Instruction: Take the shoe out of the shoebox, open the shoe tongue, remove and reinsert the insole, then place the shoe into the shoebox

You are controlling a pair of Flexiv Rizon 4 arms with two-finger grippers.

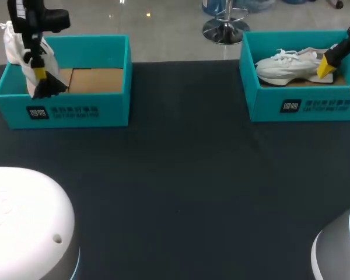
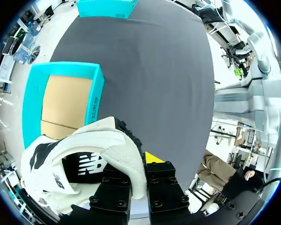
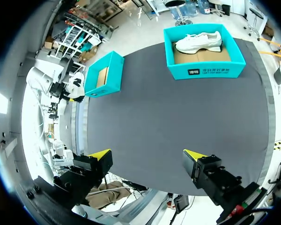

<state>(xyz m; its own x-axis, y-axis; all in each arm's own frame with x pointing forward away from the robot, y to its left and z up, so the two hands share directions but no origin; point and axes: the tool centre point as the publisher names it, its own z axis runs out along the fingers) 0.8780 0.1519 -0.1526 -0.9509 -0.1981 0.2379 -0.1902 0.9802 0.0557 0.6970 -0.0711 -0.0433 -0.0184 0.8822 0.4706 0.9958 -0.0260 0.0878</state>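
One shoe (image 2: pixel 84 154) is out, pinched by the left gripper (image 2: pixel 138 163) over the left box (image 1: pixel 76 96); right gripper (image 3: pixel 147 159) spread wide; next, set it down by that box and open it up

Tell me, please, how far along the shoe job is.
Done: the white sneaker is out of the left shoebox. In hand: the left pincer grips it above its end; the right pincer is open. Left: putting it back; whether the insole step happened isn't visible.
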